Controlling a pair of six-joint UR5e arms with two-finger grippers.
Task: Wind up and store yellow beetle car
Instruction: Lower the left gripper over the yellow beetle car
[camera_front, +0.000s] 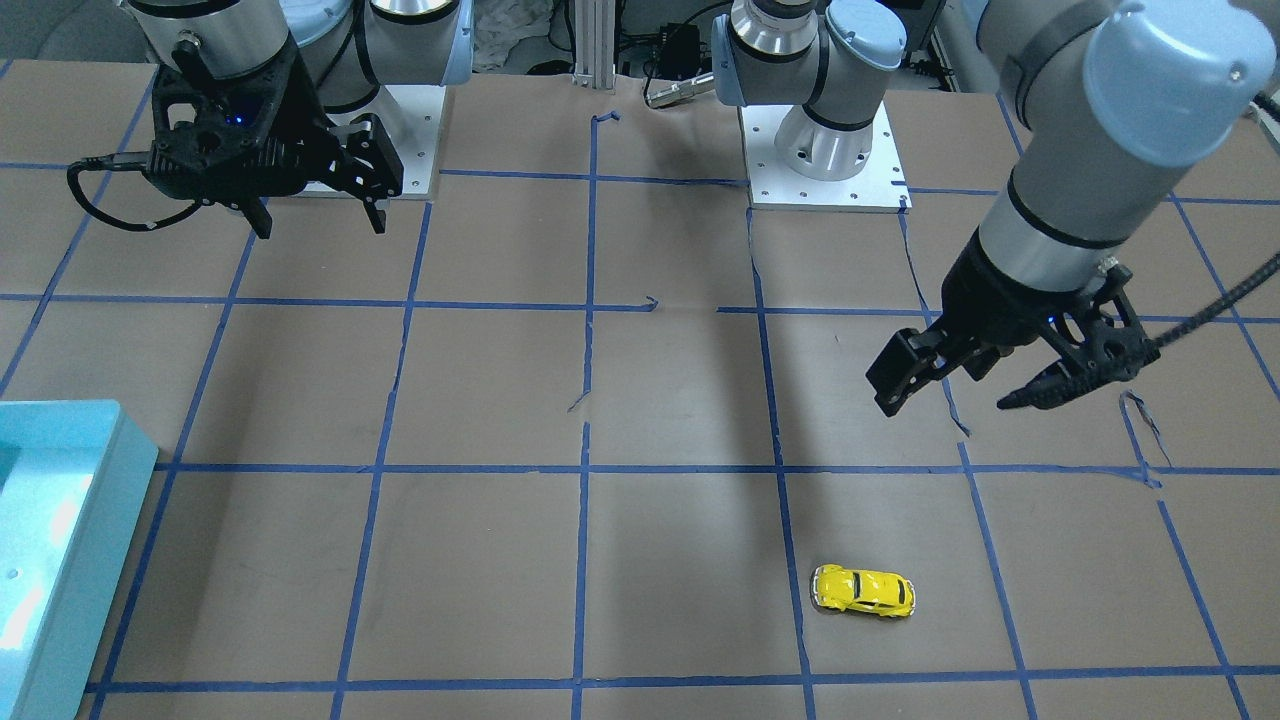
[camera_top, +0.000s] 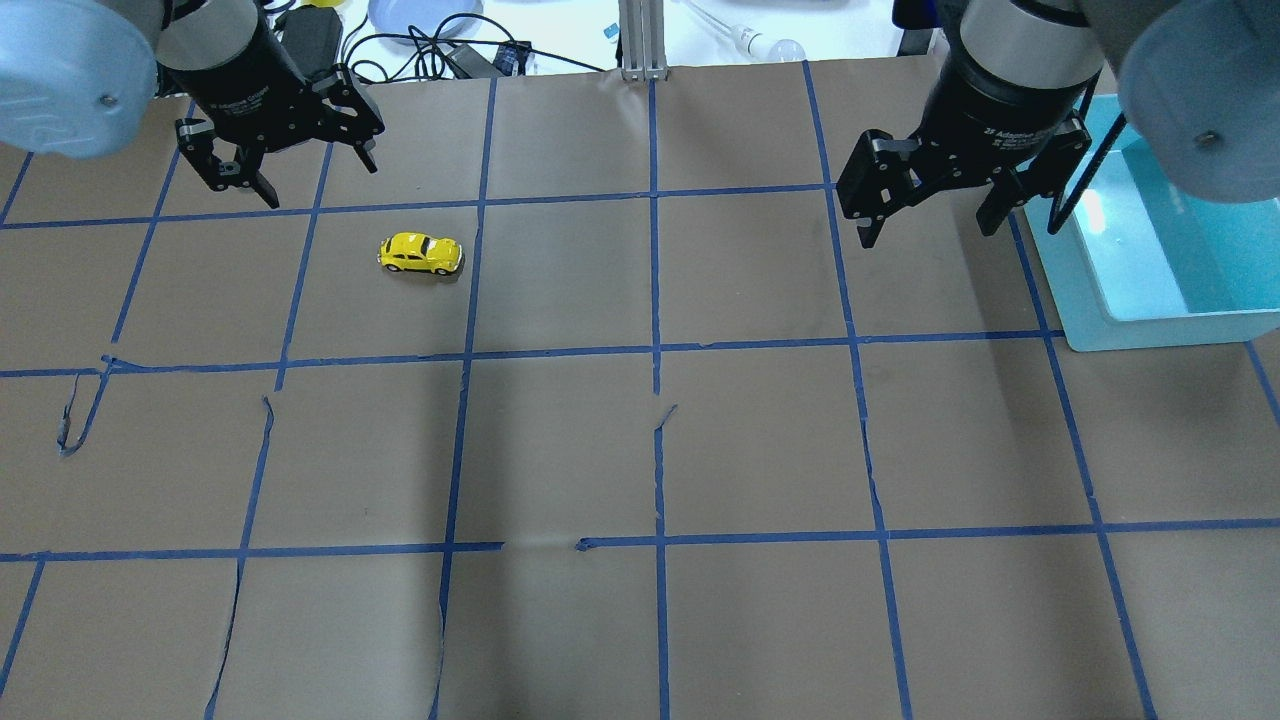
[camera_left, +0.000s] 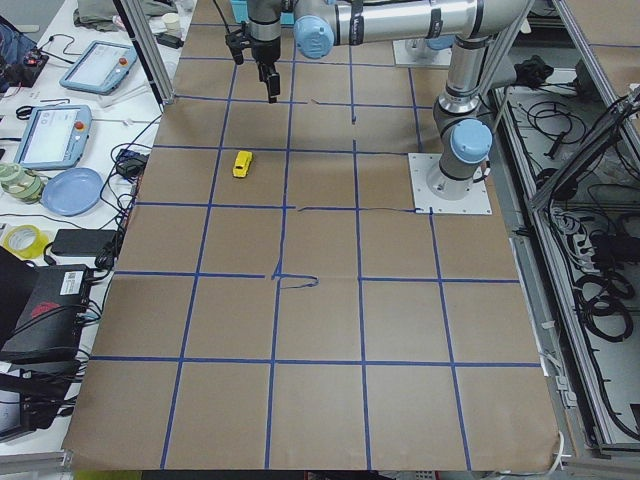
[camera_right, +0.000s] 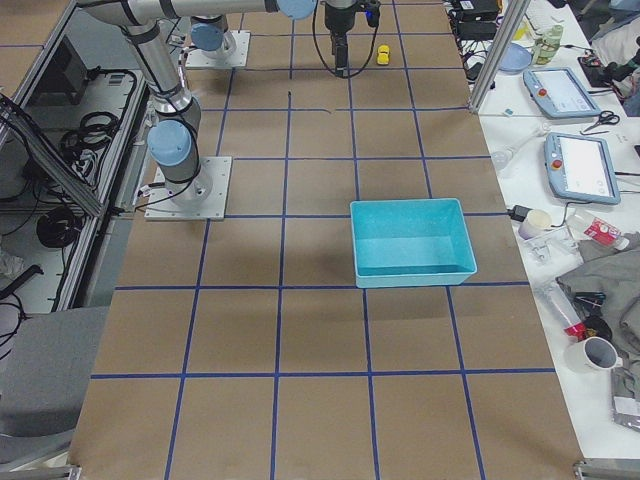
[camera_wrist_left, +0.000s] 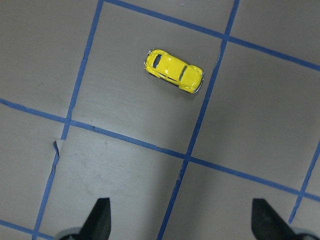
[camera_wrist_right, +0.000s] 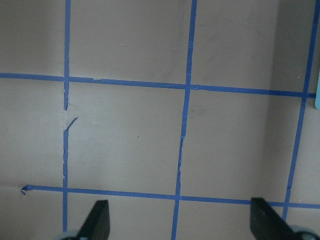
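The yellow beetle car stands on its wheels on the brown paper, on my left side of the table; it also shows in the overhead view and the left wrist view. My left gripper is open and empty. It hangs above the table, apart from the car and further from the table's front edge. My right gripper is open and empty, in the air beside the teal bin. Its wrist view shows only paper and tape between the fingertips.
The open teal bin stands on my right side of the table. Blue tape lines form a grid on the brown paper, torn in places. Tablets, cables and a plate lie on the bench beyond the table's far edge.
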